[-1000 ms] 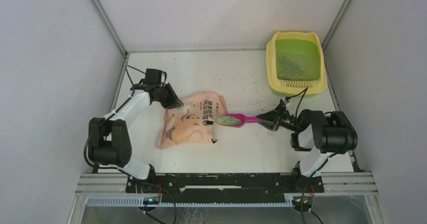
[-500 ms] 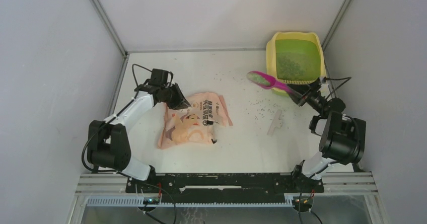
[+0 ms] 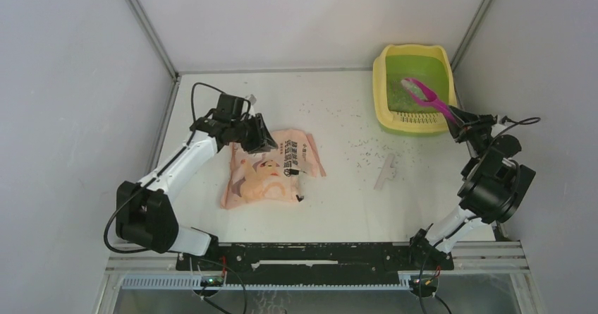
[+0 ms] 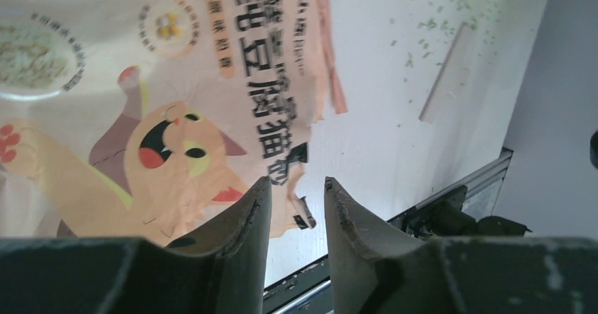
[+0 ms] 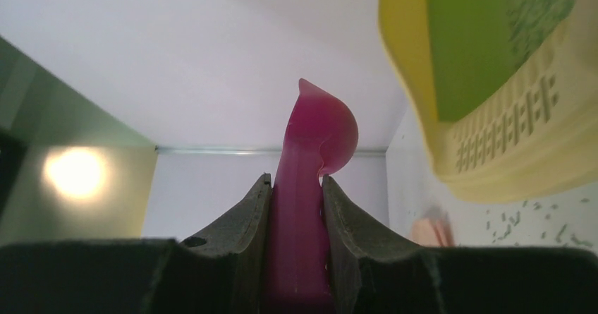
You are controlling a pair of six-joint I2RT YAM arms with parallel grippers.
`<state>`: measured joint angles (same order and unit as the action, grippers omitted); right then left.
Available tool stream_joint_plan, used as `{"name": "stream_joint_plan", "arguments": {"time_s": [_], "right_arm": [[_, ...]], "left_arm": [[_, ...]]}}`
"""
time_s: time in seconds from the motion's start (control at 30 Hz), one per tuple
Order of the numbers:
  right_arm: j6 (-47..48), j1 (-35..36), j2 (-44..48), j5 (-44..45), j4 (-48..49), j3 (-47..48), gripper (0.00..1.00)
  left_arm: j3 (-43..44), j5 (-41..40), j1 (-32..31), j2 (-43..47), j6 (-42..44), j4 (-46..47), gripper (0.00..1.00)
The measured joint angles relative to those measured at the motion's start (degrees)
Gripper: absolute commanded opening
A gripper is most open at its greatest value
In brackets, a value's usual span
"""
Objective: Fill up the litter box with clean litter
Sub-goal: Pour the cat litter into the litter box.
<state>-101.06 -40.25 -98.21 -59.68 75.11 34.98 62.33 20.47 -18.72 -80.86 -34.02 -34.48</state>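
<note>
The litter box stands at the back right, with a pale yellow rim and a green basin. Dark litter covers part of the basin floor. My right gripper is shut on the handle of a magenta scoop, whose bowl hangs tilted over the basin. In the right wrist view the scoop rises between the fingers, with the litter box and litter at upper right. My left gripper hovers over the upper left corner of the peach-pink bag. Its jaws stand open, nothing between them.
Loose granules are strewn over the white table between the bag and the box. A small white strip lies right of the bag, and the left wrist view shows the strip too. Grey walls close in on both sides.
My right arm has carried the scoop from the bag's mouth up and right to over the litter box. The left gripper has shifted slightly right.
</note>
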Motion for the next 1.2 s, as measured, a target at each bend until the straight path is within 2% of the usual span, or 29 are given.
{"name": "stream_joint_plan", "arguments": {"time_s": [0.03, 0.1, 0.13, 0.2, 0.37, 0.57, 0.83, 1.03, 1.2], "right_arm": [[1.79, -0.37, -0.09, 0.57, -3.26, 1.18, 0.00], [5.97, -0.66, -0.09, 1.79, -9.62, 4.04, 0.00], [8.72, -0.61, -0.09, 2.60, -13.90, 6.23, 0.00], [14.49, -0.28, 0.00, 4.13, -22.93, 10.60, 0.00], [31.65, 2.01, 0.02, 11.19, -48.57, 24.55, 0.00], [47.84, 8.96, -0.94, 21.31, -70.58, 38.75, 0.00], [64.37, 21.44, -6.14, 37.24, -89.39, 52.17, 0.00], [73.53, 28.09, -7.06, 54.82, -99.49, 55.87, 0.00], [81.61, 31.85, -5.88, 71.23, -102.86, 56.68, 0.00]], "left_arm": [[1.03, 0.28, -0.33, -0.02, 0.24, -0.33, 0.43], [3.89, 0.98, -1.01, -0.07, 1.05, -0.98, 0.75], [5.18, 1.14, -1.22, -0.11, 1.66, -1.03, 0.88], [8.33, 1.40, -1.55, -0.44, 1.92, -1.09, 0.99], [11.17, 1.75, -1.64, -0.63, 3.04, -1.29, 1.00], [11.17, 2.29, -2.19, -0.28, 2.99, -2.78, 1.00], [9.20, 2.47, -2.99, 4.98, 2.97, -3.02, 1.00], [6.99, 2.43, -3.61, 7.26, 2.95, -3.17, 1.00], [6.75, 2.25, -4.87, 7.37, 2.91, -3.41, 1.00]]}}
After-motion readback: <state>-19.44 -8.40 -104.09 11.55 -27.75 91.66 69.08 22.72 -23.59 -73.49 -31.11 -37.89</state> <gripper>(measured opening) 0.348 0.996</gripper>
